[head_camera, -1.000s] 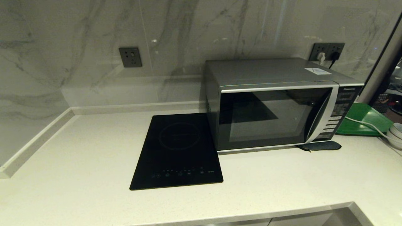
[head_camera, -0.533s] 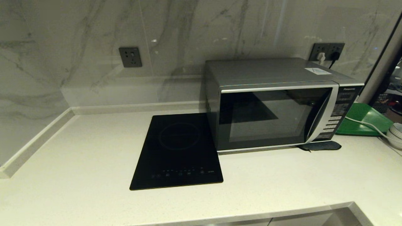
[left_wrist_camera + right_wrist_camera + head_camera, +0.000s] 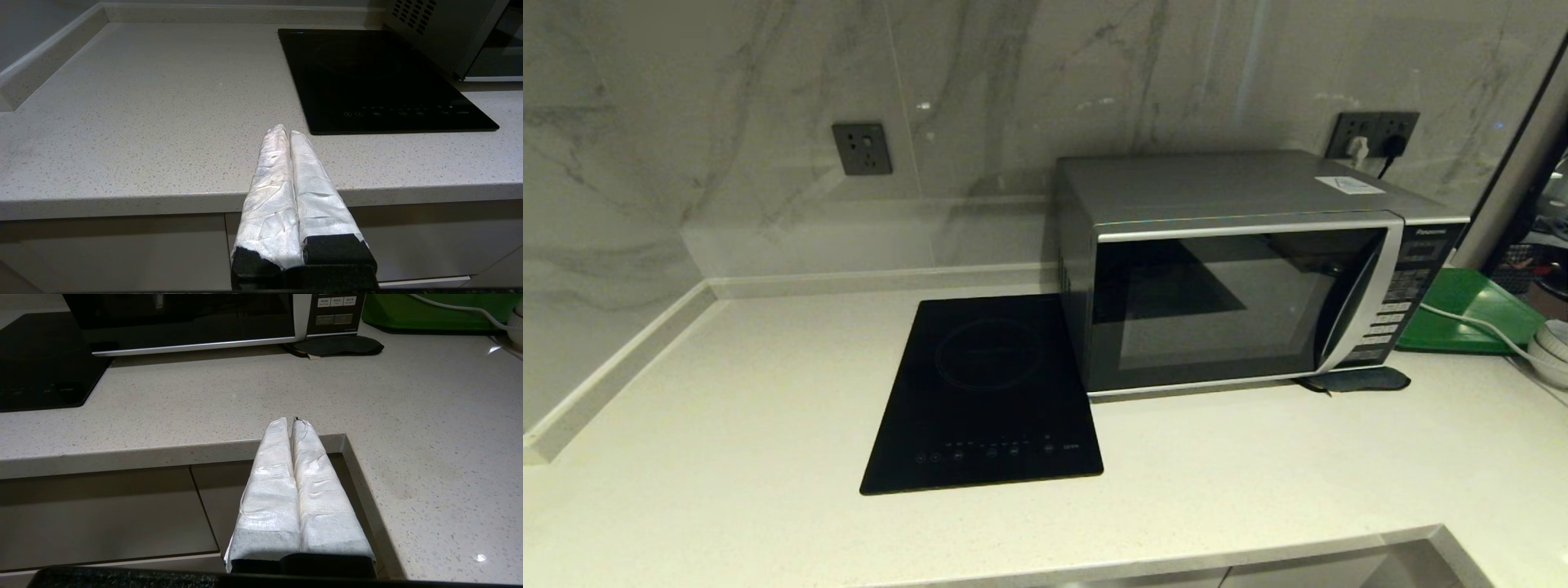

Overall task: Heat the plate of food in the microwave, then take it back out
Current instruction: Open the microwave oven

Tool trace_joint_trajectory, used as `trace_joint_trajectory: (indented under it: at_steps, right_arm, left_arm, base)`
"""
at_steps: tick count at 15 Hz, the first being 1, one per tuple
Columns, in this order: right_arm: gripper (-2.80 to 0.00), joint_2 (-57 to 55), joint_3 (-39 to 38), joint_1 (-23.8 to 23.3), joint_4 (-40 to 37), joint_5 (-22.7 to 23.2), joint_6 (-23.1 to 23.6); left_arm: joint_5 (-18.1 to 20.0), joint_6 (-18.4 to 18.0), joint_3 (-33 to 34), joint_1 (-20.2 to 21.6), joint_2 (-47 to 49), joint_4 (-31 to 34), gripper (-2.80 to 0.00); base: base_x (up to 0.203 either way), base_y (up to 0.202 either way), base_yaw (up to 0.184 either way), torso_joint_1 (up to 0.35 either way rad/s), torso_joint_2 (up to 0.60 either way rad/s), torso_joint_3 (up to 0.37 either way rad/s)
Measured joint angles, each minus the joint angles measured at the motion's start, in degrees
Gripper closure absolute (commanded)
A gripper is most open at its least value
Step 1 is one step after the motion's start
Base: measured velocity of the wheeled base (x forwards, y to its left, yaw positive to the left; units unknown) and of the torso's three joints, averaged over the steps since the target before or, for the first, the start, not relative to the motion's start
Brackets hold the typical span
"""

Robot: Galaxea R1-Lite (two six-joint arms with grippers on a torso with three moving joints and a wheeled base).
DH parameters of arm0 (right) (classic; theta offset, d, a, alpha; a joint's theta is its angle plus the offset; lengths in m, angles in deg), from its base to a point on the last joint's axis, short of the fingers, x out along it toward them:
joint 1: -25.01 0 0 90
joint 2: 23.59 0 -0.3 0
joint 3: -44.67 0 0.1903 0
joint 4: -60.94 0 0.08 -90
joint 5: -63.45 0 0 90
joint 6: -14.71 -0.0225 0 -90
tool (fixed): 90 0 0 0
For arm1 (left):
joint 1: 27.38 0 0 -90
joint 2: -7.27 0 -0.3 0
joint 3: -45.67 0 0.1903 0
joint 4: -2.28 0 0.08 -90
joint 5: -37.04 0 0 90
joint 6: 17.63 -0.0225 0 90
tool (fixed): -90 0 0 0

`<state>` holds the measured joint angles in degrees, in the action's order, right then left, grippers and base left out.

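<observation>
The silver-grey microwave stands at the back right of the counter with its dark glass door closed; its lower front and button panel also show in the right wrist view. The lavender plate of food is out of view. My left gripper hangs shut with nothing in it just off the counter's front edge, in front of the cooktop's left corner. My right gripper is shut and empty too, held at the front edge by the counter's inner corner, well short of the microwave. Neither arm shows in the head view.
A flat black induction cooktop lies left of the microwave. A dark pad sticks out under the microwave's right front. A green tray, a white cable and white bowls sit at the far right. Wall sockets are behind.
</observation>
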<state>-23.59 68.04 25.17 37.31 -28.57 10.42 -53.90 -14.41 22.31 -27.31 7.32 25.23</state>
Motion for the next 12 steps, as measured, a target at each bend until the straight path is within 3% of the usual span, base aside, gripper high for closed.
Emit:
trace_joint_trajectory:
  at_steps: [12]
  right_arm:
    - [0.00, 0.0, 0.0, 0.0, 0.0, 0.0, 0.0]
  left_arm:
    - [0.0, 0.0, 0.0, 0.0, 0.0, 0.0, 0.00]
  base:
    - [0.000, 0.000, 0.000, 0.000, 0.00, 0.000]
